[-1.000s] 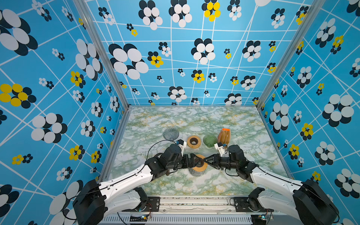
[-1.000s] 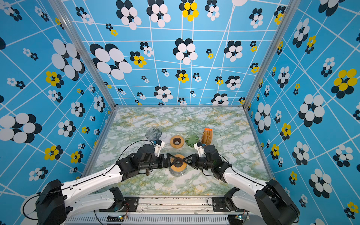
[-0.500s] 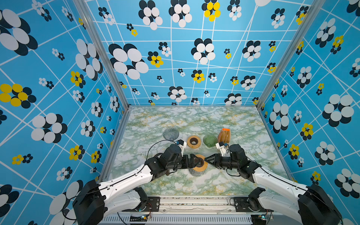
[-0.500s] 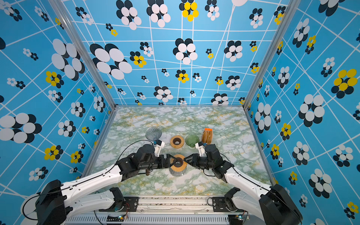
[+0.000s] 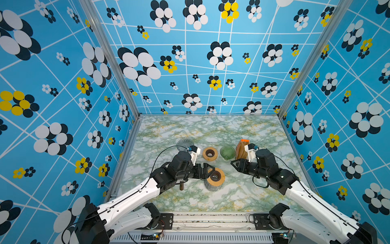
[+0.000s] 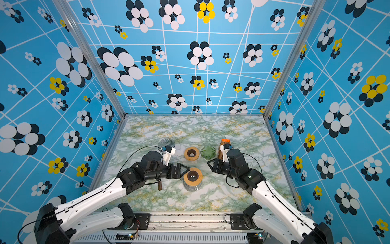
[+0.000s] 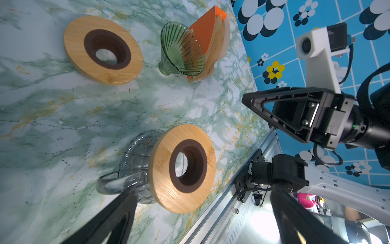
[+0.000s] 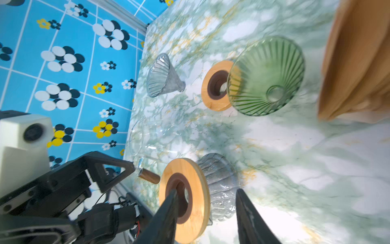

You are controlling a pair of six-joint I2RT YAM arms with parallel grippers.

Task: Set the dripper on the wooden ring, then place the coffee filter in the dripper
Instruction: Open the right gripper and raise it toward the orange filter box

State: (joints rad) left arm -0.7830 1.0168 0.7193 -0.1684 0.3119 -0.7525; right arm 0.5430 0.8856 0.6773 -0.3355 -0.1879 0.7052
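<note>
**Coffee Filters Stand in Their Holder on the Marbled Surface**

Blue walls (image 5: 211, 63) printed with white grid lines and black, white and yellow flowers close in three sides, joined by aluminium posts (image 5: 109, 57). The surface (image 5: 211, 131) is green-and-white marble veined with yellow.

At the left a clear glass dripper (image 5: 184, 143) stands upright. The left arm (image 5: 135, 196) reaches in below it; its jaws are spread wide and hold nothing, their tips just beside the wooden collar (image 5: 220, 179) that sits on a ribbed glass carafe (image 5: 213, 187). Behind the carafe a second wooden ring (image 5: 204, 154) lies flat. Next comes the green dripper (image 5: 227, 152), upright beside the stack of tan coffee filters (image 5: 242, 151) in an orange holder (image 7: 202, 27). The right arm (image 5: 306, 194) hangs near them, its jaws partly apart and empty.
</note>
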